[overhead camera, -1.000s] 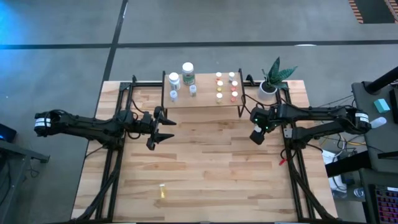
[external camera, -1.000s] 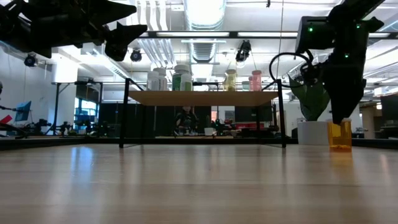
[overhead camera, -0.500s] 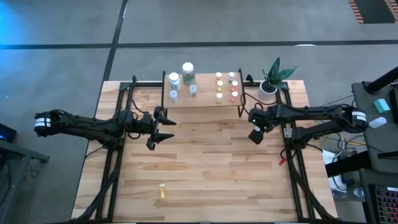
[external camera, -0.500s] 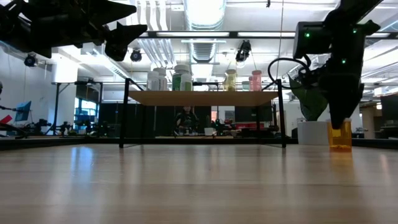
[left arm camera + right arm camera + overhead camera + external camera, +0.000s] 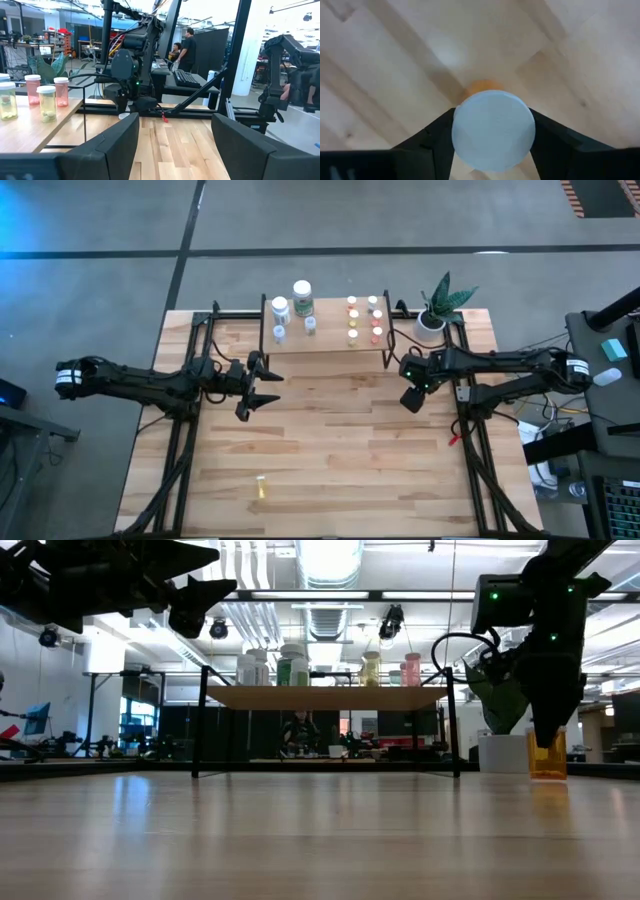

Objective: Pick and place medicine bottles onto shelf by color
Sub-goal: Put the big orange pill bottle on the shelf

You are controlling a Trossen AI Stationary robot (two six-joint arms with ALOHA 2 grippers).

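The right gripper (image 5: pixel 412 397) grips an amber bottle (image 5: pixel 547 753) — fingers clamped on its white cap (image 5: pixel 493 130), at the table's (image 5: pixel 330 450) three o'clock, just off the shelf's (image 5: pixel 328 340) corner. The left gripper (image 5: pixel 262 388) hangs open at nine o'clock.

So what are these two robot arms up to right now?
The right arm's end effector is closed around the white cap of a small amber medicine bottle on the right side of the wooden table, near the shelf, where other bottles already stand in groups. In the low view the bottle's base still rests on the tabletop. The left end effector waits open above the table's left side. One yellow bottle remains near the front edge.
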